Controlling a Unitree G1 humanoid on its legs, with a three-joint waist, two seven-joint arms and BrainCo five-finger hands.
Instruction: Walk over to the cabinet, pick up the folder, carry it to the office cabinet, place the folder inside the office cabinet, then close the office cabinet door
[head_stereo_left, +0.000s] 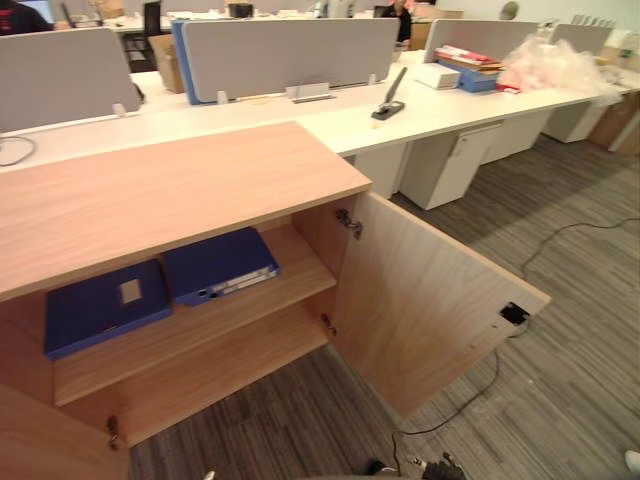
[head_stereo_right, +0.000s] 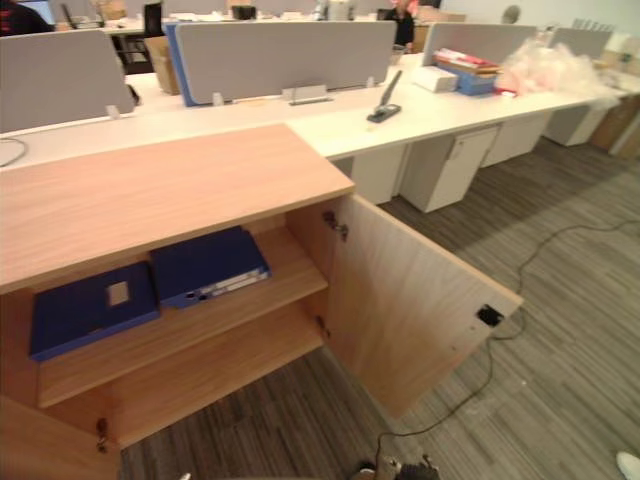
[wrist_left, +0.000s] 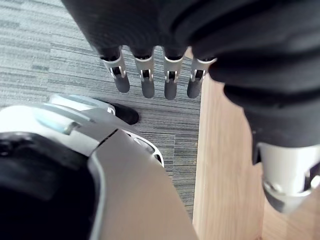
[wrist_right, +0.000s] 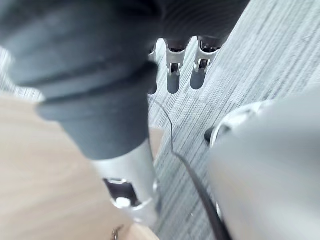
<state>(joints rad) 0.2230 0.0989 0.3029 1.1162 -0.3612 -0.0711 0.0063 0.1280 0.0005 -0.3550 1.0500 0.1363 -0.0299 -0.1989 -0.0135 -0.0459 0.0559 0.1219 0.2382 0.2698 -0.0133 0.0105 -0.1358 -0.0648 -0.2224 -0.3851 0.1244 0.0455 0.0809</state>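
Door (head_stereo_left: 430, 300) is what the next move probably turns on: it stands swung wide toward the lower right of the frame, hinged on the cabinet's (head_stereo_left: 180, 190) right wall. A blue folder (head_stereo_left: 220, 265) lies flat on the upper shelf (head_stereo_left: 300, 285), with a second folder (head_stereo_left: 105, 305) just left of it. The left hand (wrist_left: 147, 82) and right hand (wrist_right: 172, 77) hang empty over the carpet (head_stereo_left: 560, 400), fingers straight. The right hand is likely nearer the door's free edge.

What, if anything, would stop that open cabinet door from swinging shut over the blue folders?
Nothing visible. The cabinet door stands wide open, and the left blue folder and right blue folder lie flat on the shelf, behind its front edge. The left hand and right hand hang empty.
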